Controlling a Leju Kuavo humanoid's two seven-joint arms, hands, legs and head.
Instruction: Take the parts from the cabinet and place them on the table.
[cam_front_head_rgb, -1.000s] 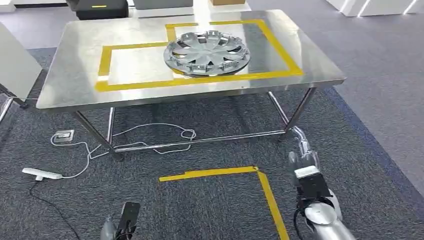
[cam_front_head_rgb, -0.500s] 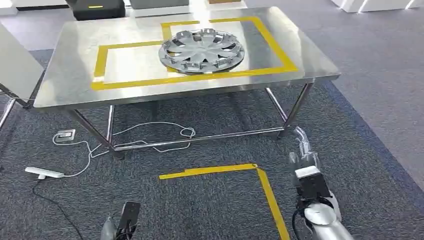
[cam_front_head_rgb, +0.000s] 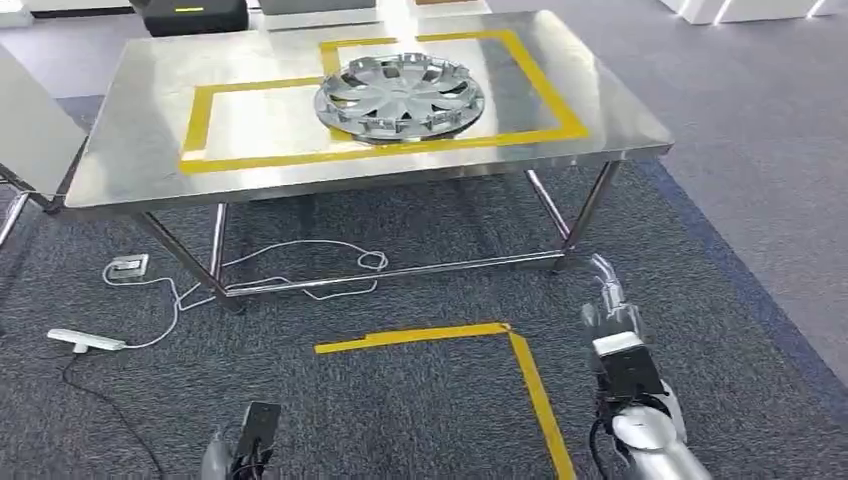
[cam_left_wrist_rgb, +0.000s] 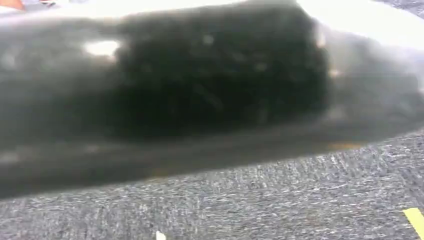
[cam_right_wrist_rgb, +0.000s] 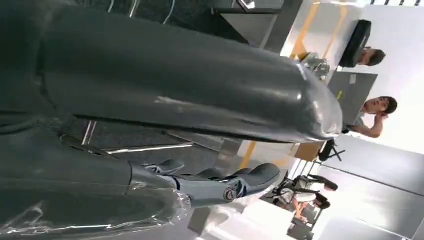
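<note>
Hubcap (cam_front_head_rgb: 399, 96) lies on the steel table (cam_front_head_rgb: 130, 150), upper centre of frame. Right hand (cam_front_head_rgb: 607, 300) hangs lower right, fingers straight and holding nothing; left hand's (cam_front_head_rgb: 245, 450) state is unclear.

Setting: indoor robot test floor, lab or demo hall in character. Floor is grey carpet (cam_front_head_rgb: 420, 420) with a smoother grey strip along its right side. Yellow tape (cam_front_head_rgb: 440, 335) on the carpet marks out a corner. A stainless steel table (cam_front_head_rgb: 130, 140) on thin metal legs also carries yellow tape outlining rectangular zones (cam_front_head_rgb: 200, 120), one holding a silver wheel cover (cam_front_head_rgb: 398, 95). A loose white cable (cam_front_head_rgb: 300, 250) and a power strip (cam_front_head_rgb: 85, 343) lie on the carpet under and beside the table. White walls and several people (cam_right_wrist_rgb: 377, 107) show in the right wrist view.
</note>
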